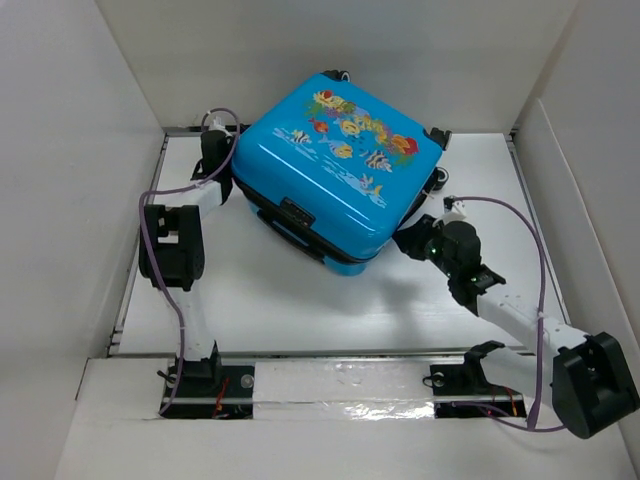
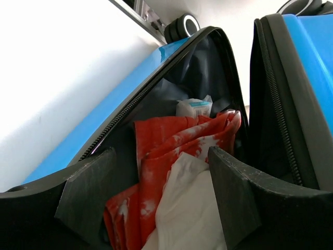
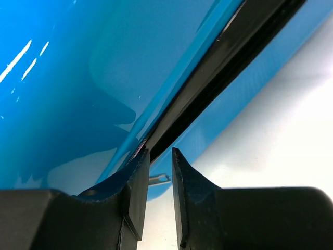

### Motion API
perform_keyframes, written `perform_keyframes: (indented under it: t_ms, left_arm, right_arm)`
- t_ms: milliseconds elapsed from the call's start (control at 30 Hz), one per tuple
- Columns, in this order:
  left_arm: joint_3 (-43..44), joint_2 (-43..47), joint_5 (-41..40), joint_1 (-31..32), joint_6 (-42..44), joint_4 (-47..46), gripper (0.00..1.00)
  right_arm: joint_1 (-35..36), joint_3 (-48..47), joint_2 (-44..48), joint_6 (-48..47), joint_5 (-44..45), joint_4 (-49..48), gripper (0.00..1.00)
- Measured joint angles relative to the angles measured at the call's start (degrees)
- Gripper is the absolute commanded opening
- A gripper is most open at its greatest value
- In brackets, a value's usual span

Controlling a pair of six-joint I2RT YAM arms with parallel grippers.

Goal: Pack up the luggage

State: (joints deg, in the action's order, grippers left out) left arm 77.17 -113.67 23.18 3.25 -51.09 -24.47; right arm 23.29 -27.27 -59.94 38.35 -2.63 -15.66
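Closing up, by the look of it, as the step in hand: luggage (image 1: 335, 165) lying flat at the back middle of the tabletop (image 1: 270, 305), fish-printed lid down over the base but gaping along its left side. Left claw (image 2: 161, 156) spread wide at that gap, gripping nothing, looking straight in at a red-and-white cloth (image 2: 171, 135), a white cloth (image 2: 182, 213) nearer the fingers and a small white packet (image 2: 193, 108) deeper inside. Right claw (image 3: 160, 156) at the right front corner, fingers only a narrow slit apart, nothing visibly clamped, tips close against the dark zip seam (image 3: 208, 83), with a small metal tab (image 3: 162, 178) just beside them.

To do it well: tuck both cloths below the rim first, keeping every fold off the zip teeth; then press the lid down evenly from the left while steadying the corner on the right. Take the tab squarely, if indeed a zip pull; too small to be sure.

In the way: cloth bulging near the opening, a purple cable (image 1: 530, 260) looping beside the right arm, white walls (image 1: 70, 200) close on both sides, a black wheel (image 2: 182, 24) at the far end of the gap.
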Motion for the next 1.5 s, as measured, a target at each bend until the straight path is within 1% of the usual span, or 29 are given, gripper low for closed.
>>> perform_keyframes:
  t_ms: [200,333,500,567,633,700,767,900,967,1100,1167,1233,1267,1300,1333,1367,1400,1433,1500]
  left_arm:
    - [8.0,-4.4,1.9,-0.7,3.2,5.7,0.72]
    - [13.0,-6.3,-0.7,-0.4,6.0,11.5,0.72]
    - [13.6,-5.0,-10.0,1.4,8.5,15.2,0.72]
    - [12.0,-2.9,-13.8,2.2,9.5,16.1,0.72]
    - [8.6,0.8,-18.4,2.5,11.3,14.8,0.72]
    - [5.6,4.7,-25.5,1.1,14.0,14.6,0.72]
    - [4.1,7.3,-29.3,-1.0,15.7,14.5,0.7]
    - [5.1,8.2,-29.4,-4.0,16.8,14.0,0.61]
    - [6.8,7.6,-29.0,-3.9,17.2,15.0,0.61]
    - [13.7,3.2,-27.5,-4.0,17.1,18.6,0.62]
    - [12.5,2.6,-26.1,-5.0,16.5,18.2,0.6]
    - [7.7,3.5,-25.3,-6.5,14.8,16.4,0.59]
    - [4.1,4.6,-25.2,-7.1,13.5,15.7,0.57]
    - [-0.6,6.4,-25.0,-7.7,11.9,14.1,0.53]
    - [-6.1,8.6,-25.0,-8.3,9.7,12.6,0.43]
    - [-11.6,11.3,-24.9,-8.8,7.3,11.5,0.39]
    - [-17.1,14.3,-24.8,-9.0,5.2,9.9,0.3]
    - [-22.3,17.4,-24.7,-9.0,3.0,8.4,0.13]
    - [-30.7,23.5,-24.5,-8.5,-0.7,5.5,0.01]
  right_arm:
    - [0.0,-0.4,-0.4,-0.6,-2.4,0.1,0.32]
    - [0.0,-0.4,1.6,-1.0,-2.5,0.6,0.32]
    - [0.0,-0.4,5.2,-1.7,-2.3,1.7,0.32]
    - [0.0,-0.3,6.1,-2.0,-2.0,2.0,0.32]
    - [0.0,-0.2,6.5,-2.4,-1.6,2.1,0.31]
    - [0.0,0.0,6.6,-2.6,-1.5,2.2,0.31]
    - [-0.1,0.0,6.6,-2.8,-1.4,2.5,0.31]
    - [-0.5,0.0,6.6,-3.1,-1.4,2.4,0.31]
    - [-0.8,0.0,6.6,-3.3,-1.5,2.5,0.31]
    - [-1.5,0.1,7.4,-3.5,-1.6,3.0,0.31]
    - [-1.7,0.3,8.3,-3.7,-1.8,3.2,0.29]
    - [-1.9,0.9,9.3,-3.7,-1.9,3.3,0.25]
    - [-1.9,1.0,9.7,-3.7,-1.9,3.3,0.21]
    - [-1.9,1.1,9.9,-3.9,-2.0,3.5,0.14]
    - [-1.9,1.1,10.1,-4.1,-2.1,3.6,0.12]
    - [-1.9,1.1,10.5,-4.2,-2.1,3.9,0.11]
    - [-1.9,1.1,11.1,-4.2,-2.2,4.4,0.1]
    - [-1.9,1.1,11.9,-4.3,-2.2,5.0,0.1]
    - [-1.9,1.1,13.1,-4.3,-2.3,5.0,0.1]
